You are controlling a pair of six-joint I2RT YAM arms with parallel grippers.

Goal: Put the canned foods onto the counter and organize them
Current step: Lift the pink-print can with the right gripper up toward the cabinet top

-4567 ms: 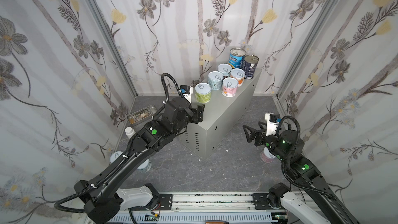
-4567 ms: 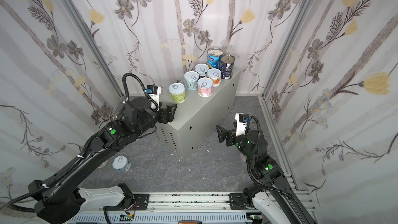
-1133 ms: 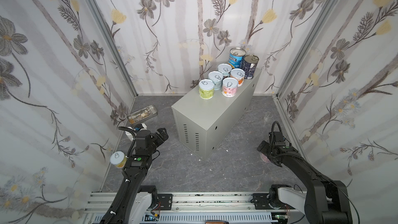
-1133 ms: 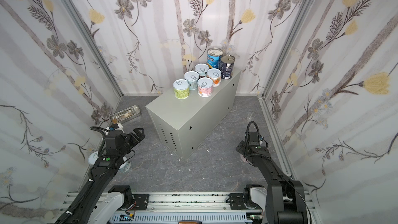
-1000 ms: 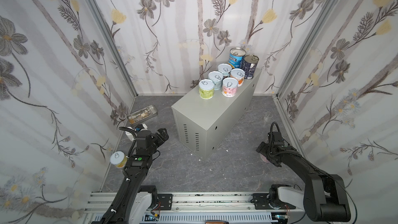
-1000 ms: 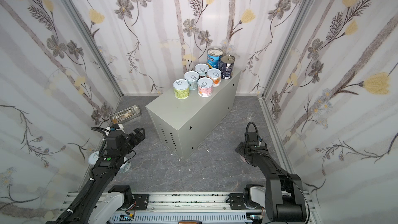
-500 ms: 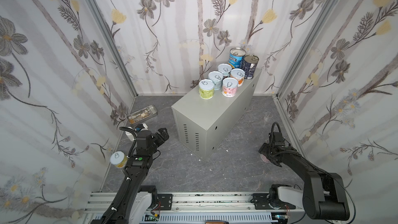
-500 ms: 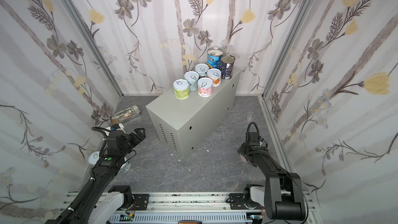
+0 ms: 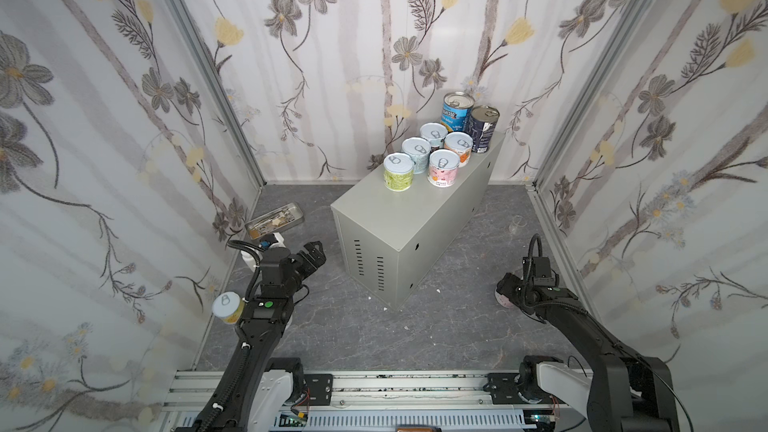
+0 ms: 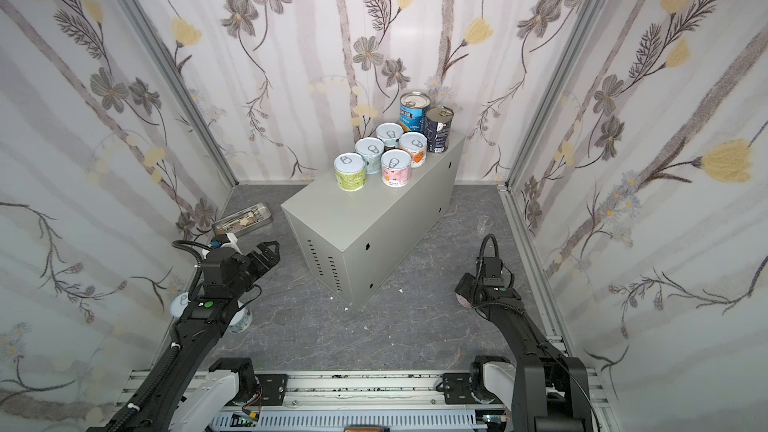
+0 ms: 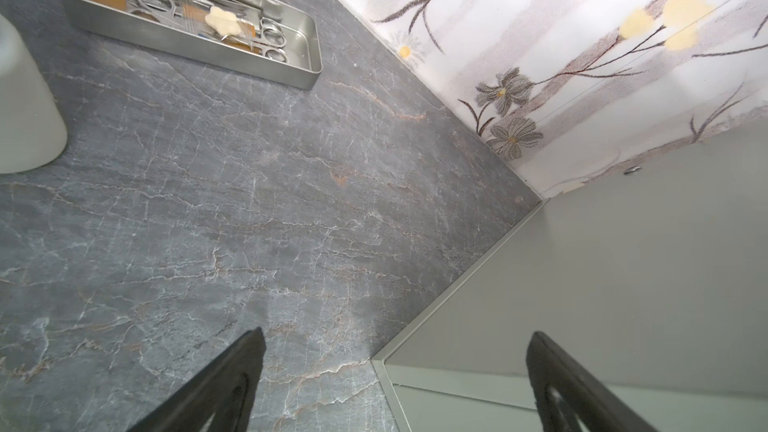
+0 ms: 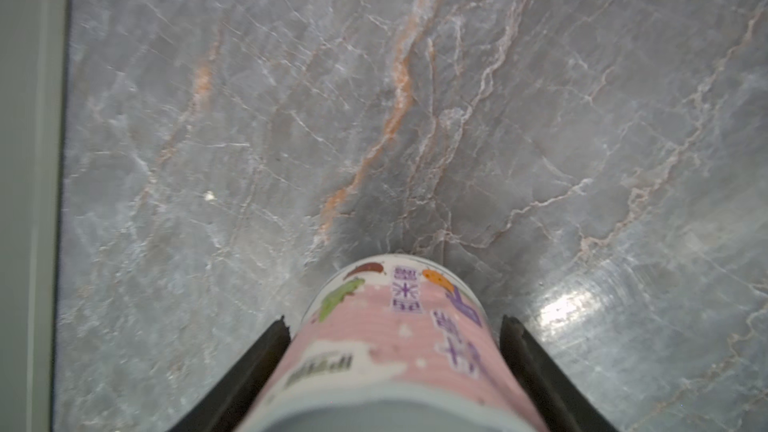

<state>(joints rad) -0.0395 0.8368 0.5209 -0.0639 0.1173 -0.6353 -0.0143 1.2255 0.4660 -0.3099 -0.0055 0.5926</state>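
The counter (image 9: 415, 218) is a light-grey metal box on the floor; both top views show it bearing several short pastel cans and two taller tins, blue (image 9: 456, 110) and navy (image 9: 483, 128). My right gripper (image 12: 392, 322) points down at the floor by the right wall, its fingers (image 12: 270, 347) lying against both sides of an upright pink can (image 12: 395, 338) that also shows in a top view (image 9: 501, 300). My left gripper (image 9: 316, 249) hangs open and empty above the floor near the counter's vent end (image 11: 623, 284). A yellow-labelled can (image 9: 227, 307) and a pale one (image 10: 241, 320) stand beside the left arm.
A shallow metal tray (image 9: 275, 220) of instruments lies by the left wall, with a white bottle (image 11: 25, 97) near it. A small clear glass (image 9: 518, 224) stands by the right wall. Flowered walls enclose three sides.
The right jaws have closed in around the pink can. The left arm, at the counter top several seconds ago, has stayed low and open over the last second.
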